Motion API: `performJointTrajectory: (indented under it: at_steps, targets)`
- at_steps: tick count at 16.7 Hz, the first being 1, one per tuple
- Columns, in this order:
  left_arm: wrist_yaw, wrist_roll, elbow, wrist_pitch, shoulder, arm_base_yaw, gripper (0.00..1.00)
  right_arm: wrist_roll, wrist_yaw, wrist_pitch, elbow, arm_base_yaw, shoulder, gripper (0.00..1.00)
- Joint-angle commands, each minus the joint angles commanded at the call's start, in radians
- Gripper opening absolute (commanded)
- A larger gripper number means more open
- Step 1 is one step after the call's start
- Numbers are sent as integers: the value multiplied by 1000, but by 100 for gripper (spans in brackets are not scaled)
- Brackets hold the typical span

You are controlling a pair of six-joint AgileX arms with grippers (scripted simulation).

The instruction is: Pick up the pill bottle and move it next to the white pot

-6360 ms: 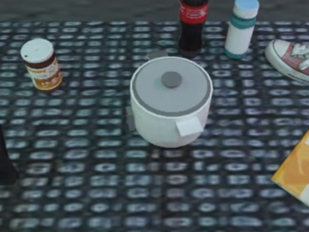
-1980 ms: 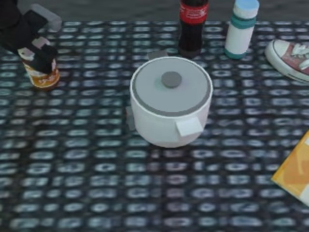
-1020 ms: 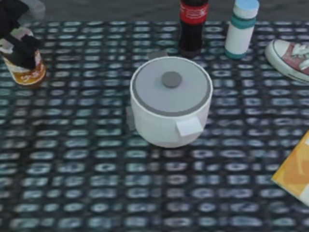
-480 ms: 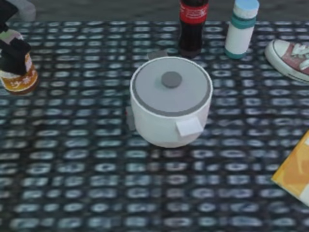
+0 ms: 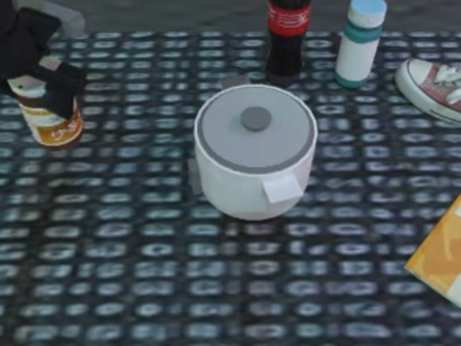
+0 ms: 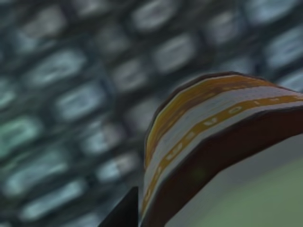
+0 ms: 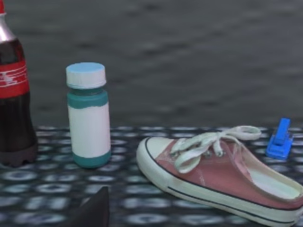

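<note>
Pill bottle [image 5: 52,115] sits at the far left of the desk [image 5: 144,288], gripped near its white cap by the left gripper [image 5: 43,76], whose dark jaws are clenched on either side of the bottle's top so that only the brown body and orange-and-white label show below them. From the left wrist view the bottle [image 6: 213,142] fills the near field, its orange label band and dark brown upper part tilted across the patterned desk surface, with one dark finger [image 6: 123,210] just beside it. Whether the base touches the desk I cannot tell. Well apart to its right stands the white pot [image 5: 254,151], grey lid on, in the middle of the desk. Behind the pot is a cola bottle [image 5: 287,40], and to the right of that a white bottle [image 5: 359,43] with a teal band. A pink sneaker [image 5: 436,86] lies at the far right edge, and an orange book [image 5: 443,256] at the near right. The right arm is out of the top view; its wrist camera looks at the sneaker and a small blue clip [image 7: 280,138].
</note>
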Motion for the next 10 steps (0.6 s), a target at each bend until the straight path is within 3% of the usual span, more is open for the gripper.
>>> performJointTrajectory:
  at_steps: [6,10]
  targets:
    - [-88,-486,-135,113,-26,-152,0,0,0,0,0,0,0,100]
    - [-133,-681,-202,175,-47,-225,0,0,0,0,0,0,0,100]
